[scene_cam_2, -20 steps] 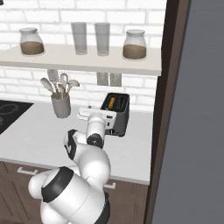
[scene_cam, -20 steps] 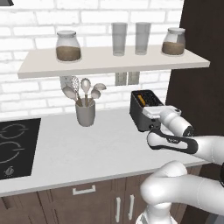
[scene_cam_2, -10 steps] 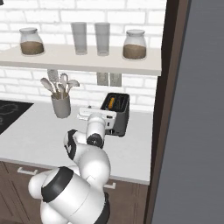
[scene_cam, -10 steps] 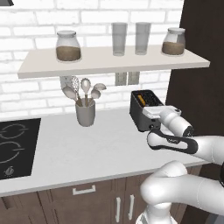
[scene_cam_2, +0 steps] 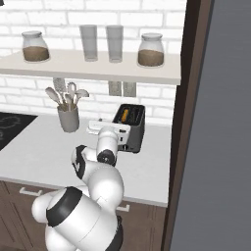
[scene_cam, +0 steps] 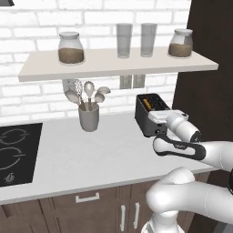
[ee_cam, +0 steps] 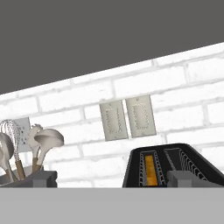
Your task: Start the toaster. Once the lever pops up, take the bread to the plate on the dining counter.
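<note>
To the left of the claw [ee_cam: 112, 179] stands a grey utensil cup [scene_cam: 88, 117] with spoons and a whisk, on the pale worktop [scene_cam: 91, 154]. The claw itself is released, its two dark fingertips [ee_cam: 40, 178] spread wide and holding nothing. It is just in front of the toaster [scene_cam: 149, 113], near its top edge. The bread [ee_cam: 150, 169] sits down inside the toaster's left slot, just beyond the claw. On the brick wall behind are two outlet plates [ee_cam: 127, 117].
</note>
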Robot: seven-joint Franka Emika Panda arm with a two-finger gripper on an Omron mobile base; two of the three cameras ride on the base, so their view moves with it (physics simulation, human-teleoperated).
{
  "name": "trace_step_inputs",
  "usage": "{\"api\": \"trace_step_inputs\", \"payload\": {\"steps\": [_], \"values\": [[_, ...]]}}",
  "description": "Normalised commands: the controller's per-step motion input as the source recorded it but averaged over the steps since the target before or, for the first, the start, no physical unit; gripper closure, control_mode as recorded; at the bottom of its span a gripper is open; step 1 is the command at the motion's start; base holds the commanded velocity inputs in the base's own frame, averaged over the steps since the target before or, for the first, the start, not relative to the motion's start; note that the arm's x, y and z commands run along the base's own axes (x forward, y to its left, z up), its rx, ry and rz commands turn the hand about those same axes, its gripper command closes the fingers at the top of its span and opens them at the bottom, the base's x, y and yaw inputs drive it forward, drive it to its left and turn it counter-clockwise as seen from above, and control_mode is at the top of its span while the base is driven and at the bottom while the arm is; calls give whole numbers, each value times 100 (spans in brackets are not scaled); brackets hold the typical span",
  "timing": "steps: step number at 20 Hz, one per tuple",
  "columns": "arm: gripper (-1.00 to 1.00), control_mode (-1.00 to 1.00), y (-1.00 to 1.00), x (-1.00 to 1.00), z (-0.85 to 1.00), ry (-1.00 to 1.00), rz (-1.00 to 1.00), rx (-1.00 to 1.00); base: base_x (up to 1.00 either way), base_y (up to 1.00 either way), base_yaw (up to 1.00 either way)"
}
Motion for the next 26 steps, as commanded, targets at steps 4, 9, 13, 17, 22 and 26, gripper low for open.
{"api": "trace_step_inputs", "payload": {"steps": [4,9,13,17,22,26], "values": [[-100,-100,0,0,0,0,0,0,0,0,0],[-100,-100,0,0,0,0,0,0,0,0,0],[-100,-100,0,0,0,0,0,0,0,0,0],[-100,-100,0,0,0,0,0,0,0,0,0],[-100,-100,0,0,0,0,0,0,0,0,0],[-100,-100,0,0,0,0,0,0,0,0,0]]}}
